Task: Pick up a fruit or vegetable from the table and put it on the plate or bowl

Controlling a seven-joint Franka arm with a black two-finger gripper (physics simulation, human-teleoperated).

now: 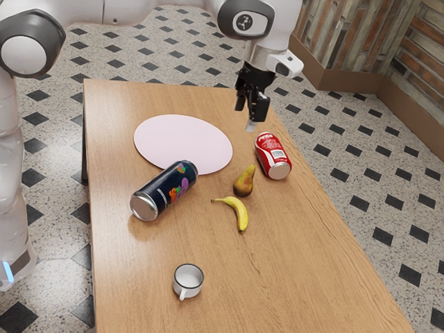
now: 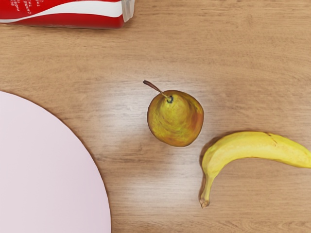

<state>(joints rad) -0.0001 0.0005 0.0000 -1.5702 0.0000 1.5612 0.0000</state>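
A yellow-brown pear [image 1: 244, 182] [image 2: 175, 118] stands upright on the wooden table, just off the flat pink plate [image 1: 182, 142] [image 2: 43, 170]. A yellow banana [image 1: 237, 210] [image 2: 252, 150] lies close beside the pear, on the side away from the red can. My gripper [image 1: 249, 118] hangs well above the table, over the gap between the plate's rim and the red can. It is open and holds nothing. In the wrist view the pear sits almost straight below my hand.
A red soda can [image 1: 272, 155] [image 2: 68, 12] lies on its side near the pear. A dark printed can [image 1: 164, 191] lies against the plate's near rim. A small white cup [image 1: 188, 280] stands toward the table's front.
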